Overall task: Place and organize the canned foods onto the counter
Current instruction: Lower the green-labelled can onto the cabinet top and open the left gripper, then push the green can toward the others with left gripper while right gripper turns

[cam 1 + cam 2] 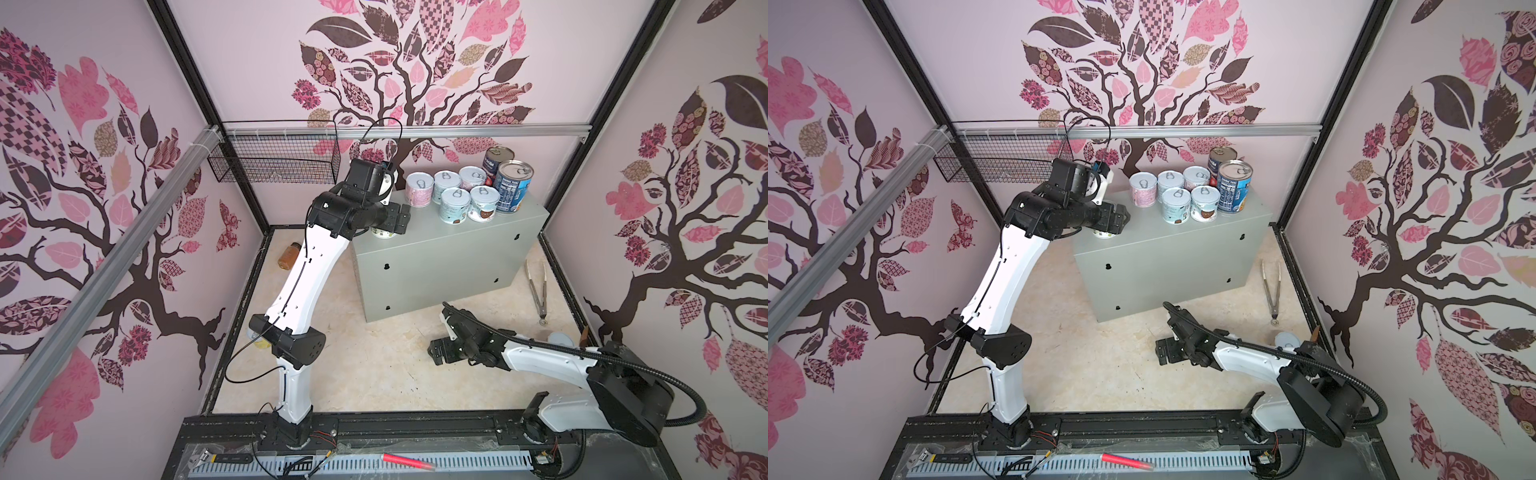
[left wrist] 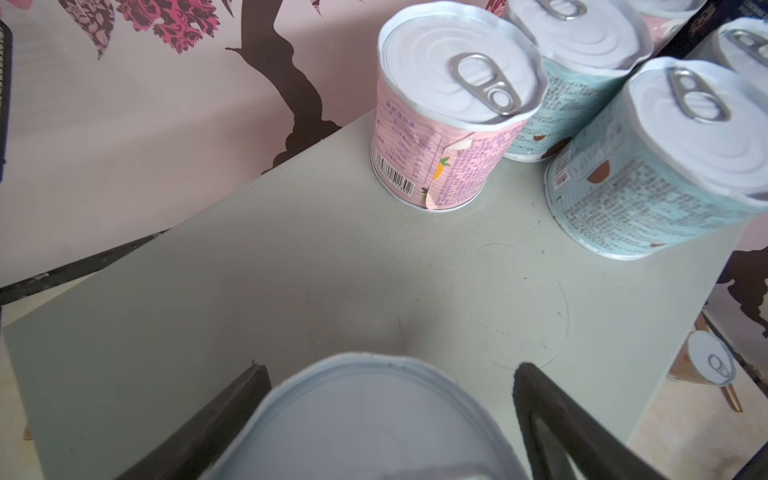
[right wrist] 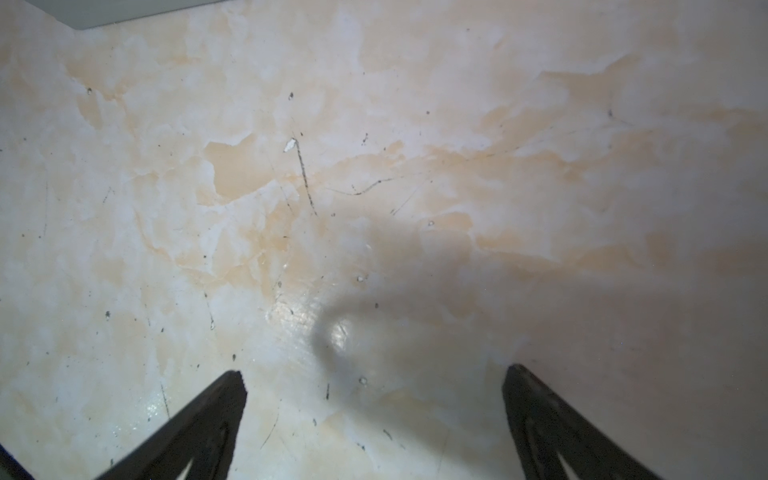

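The counter (image 1: pixel 449 241) (image 1: pixel 1167 241) (image 2: pixel 291 270) is a grey metal box on the floor. At its back right stand several short white-lidded cans, among them a pink one (image 1: pixel 419 189) (image 2: pixel 453 104). A tall blue-label can (image 1: pixel 513 187) and a red-label can (image 1: pixel 496 160) stand beside them. My left gripper (image 1: pixel 390 224) (image 1: pixel 1113 220) (image 2: pixel 388 370) hangs over the counter's left end, open, its fingers on either side of a white-lidded can (image 2: pixel 365 415) (image 1: pixel 382 233) with a gap showing. My right gripper (image 1: pixel 436 351) (image 1: pixel 1163 351) (image 3: pixel 376 370) is open and empty, low over the floor. Another short can (image 1: pixel 559 337) (image 2: pixel 710 361) stands on the floor by the right arm.
An amber bottle (image 1: pixel 289 255) lies on the floor left of the counter. Metal tongs (image 1: pixel 536 291) lie to the counter's right. A black wire basket (image 1: pixel 274 160) hangs on the back-left rail. A pale object (image 1: pixel 258 340) is half hidden behind the left elbow.
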Available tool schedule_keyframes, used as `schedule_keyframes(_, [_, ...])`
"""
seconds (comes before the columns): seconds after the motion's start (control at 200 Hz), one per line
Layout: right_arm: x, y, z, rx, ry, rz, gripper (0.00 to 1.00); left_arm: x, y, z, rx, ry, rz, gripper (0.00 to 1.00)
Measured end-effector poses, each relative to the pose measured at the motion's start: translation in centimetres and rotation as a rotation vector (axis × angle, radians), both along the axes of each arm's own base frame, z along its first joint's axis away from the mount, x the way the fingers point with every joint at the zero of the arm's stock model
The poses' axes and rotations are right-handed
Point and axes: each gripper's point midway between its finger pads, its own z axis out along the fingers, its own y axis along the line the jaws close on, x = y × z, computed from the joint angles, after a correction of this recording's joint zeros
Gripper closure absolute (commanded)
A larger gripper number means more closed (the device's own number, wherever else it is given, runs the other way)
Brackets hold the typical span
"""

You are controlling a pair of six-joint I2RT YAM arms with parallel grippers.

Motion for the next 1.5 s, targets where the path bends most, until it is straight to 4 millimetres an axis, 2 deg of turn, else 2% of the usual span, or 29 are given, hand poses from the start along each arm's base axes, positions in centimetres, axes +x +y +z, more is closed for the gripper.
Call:
schedule_keyframes(0.135, [0.0,0.0,0.0,0.0,0.0,-0.001,0.0,-0.3,0.1,0.9,-0.012,-0.028,-0.008,0.02])
schedule_keyframes(0.235, [0.0,0.0,0.0,0.0,0.0,-0.001,0.0,-1.2,0.6,3.0,-0.041,-0.083,-0.01,0.02])
schedule_keyframes(0.335, [0.0,0.0,0.0,-0.001,-0.001,-0.001,0.0,-3.1,1.8,5.9,-0.079,-0.152,-0.004,0.03])
schedule_keyframes(0.455, [-0.1,-0.1,0.0,0.0,-0.003,-0.002,0.0,-5.6,4.3,9.4,-0.146,-0.233,0.041,0.12])
schedule_keyframes(0.555, [-0.3,-0.3,0.0,0.001,-0.004,-0.003,0.0,-6.4,7.8,10.4,-0.197,-0.251,0.131,0.22])
schedule_keyframes(0.63, [-0.3,-0.4,0.0,0.002,-0.005,-0.002,0.0,-6.1,10.4,9.6,-0.211,-0.238,0.215,0.28])
schedule_keyframes(0.695, [-0.5,-0.4,0.0,0.005,-0.005,-0.001,0.0,-5.6,11.9,7.9,-0.203,-0.204,0.269,0.33])
schedule_keyframes(0.89, [-1.4,-0.8,0.3,0.031,-0.007,0.011,0.0,-4.0,11.7,2.1,-0.155,-0.08,0.297,0.44])
schedule_keyframes(0.99, [-1.6,-0.8,0.9,0.055,-0.021,0.017,0.0,-3.4,11.4,0.4,-0.144,-0.041,0.299,0.46])
schedule_keyframes(1.25, [-1.3,-0.2,3.4,0.133,-0.093,0.025,0.0,-1.8,10.4,-0.3,-0.169,-0.033,0.286,0.48])
schedule_keyframes(1.395, [-1.2,0.0,3.8,0.15,-0.104,0.028,0.0,-1.4,9.5,-0.9,-0.169,-0.022,0.276,0.49])
schedule_keyframes(1.5, [-1.1,0.1,3.9,0.154,-0.107,0.03,0.0,-1.4,8.2,-1.2,-0.162,-0.023,0.255,0.49])
